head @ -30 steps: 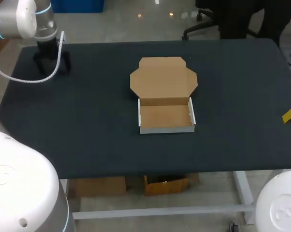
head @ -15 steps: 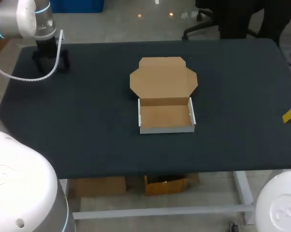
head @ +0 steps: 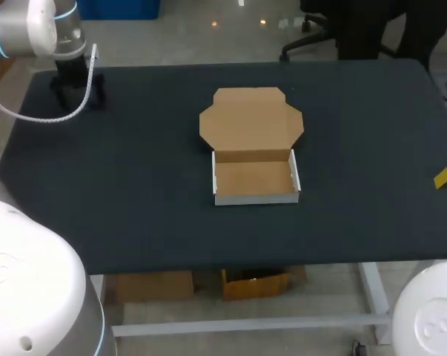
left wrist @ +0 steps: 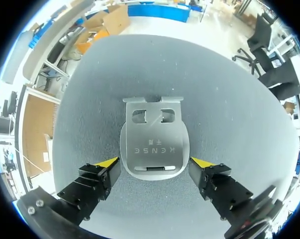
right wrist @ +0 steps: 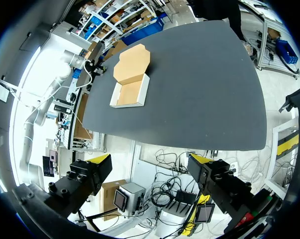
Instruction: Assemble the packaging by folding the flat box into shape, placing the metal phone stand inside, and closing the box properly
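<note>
1. The left gripper point(left wrist: 154, 163) has its fingers released and spread wide. One yellow tip stands on each side of the metal phone stand point(left wrist: 153, 134), just beside the edges of its rounded end, and they grasp nothing.
2. The metal phone stand lies flat on the dark table point(left wrist: 229, 114), with the end that has two cut-outs pointing away from the left gripper. It is well apart from the box point(head: 256, 198), out past the box's left side toward the far left corner. From the head view I cannot make it out beneath the gripper.
3. The right gripper point(right wrist: 150, 164) also has its fingers released, set wide apart with nothing between them. It hangs beyond the table's edge on the box's right, well apart from the box, which shows far ahead of it in its wrist view.
4. The box sits about mid-table, folded into a shallow tray with white outer walls, and only its brown floor shows inside. Its lid point(head: 251, 122) stands open, tilted up and back off the table, joined to the tray's far wall.
5. The left arm point(head: 30, 30) comes in far to the box's left. A white cable point(head: 30, 115) loops from it over that corner.
</note>
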`<act>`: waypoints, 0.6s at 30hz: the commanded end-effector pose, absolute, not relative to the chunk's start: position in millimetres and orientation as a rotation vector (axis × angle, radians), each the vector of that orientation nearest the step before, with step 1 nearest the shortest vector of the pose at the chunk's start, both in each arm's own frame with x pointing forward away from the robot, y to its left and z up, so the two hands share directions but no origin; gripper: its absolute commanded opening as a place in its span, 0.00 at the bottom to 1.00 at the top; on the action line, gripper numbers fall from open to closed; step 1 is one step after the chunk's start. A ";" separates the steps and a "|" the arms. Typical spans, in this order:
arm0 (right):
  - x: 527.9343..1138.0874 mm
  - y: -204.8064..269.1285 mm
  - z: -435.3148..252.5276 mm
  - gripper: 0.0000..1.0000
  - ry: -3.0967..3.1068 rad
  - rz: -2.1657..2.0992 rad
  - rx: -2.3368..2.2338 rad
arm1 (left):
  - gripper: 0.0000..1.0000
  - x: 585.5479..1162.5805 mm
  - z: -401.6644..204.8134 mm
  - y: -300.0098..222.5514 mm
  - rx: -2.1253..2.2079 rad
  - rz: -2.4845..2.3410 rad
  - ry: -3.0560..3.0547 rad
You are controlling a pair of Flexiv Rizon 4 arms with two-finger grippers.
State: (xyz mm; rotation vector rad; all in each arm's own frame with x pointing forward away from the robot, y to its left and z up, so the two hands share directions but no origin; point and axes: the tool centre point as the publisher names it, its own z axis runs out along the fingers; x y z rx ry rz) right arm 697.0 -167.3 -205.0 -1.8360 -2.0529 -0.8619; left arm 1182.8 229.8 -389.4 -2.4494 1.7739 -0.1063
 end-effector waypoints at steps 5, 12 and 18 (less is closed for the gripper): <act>695.7 -167.9 -204.1 1.00 -2.053 -0.865 -1.835 | 0.90 1193.5 -393.4 232.3 -2.459 -0.087 1.770; 695.7 -167.9 -204.1 1.00 -2.053 -0.865 -1.835 | 0.90 1196.4 -393.6 233.4 -2.465 -0.094 1.765; 695.7 -167.9 -204.1 1.00 -2.053 -0.865 -1.835 | 0.91 1198.3 -393.3 235.0 -2.469 -0.100 1.761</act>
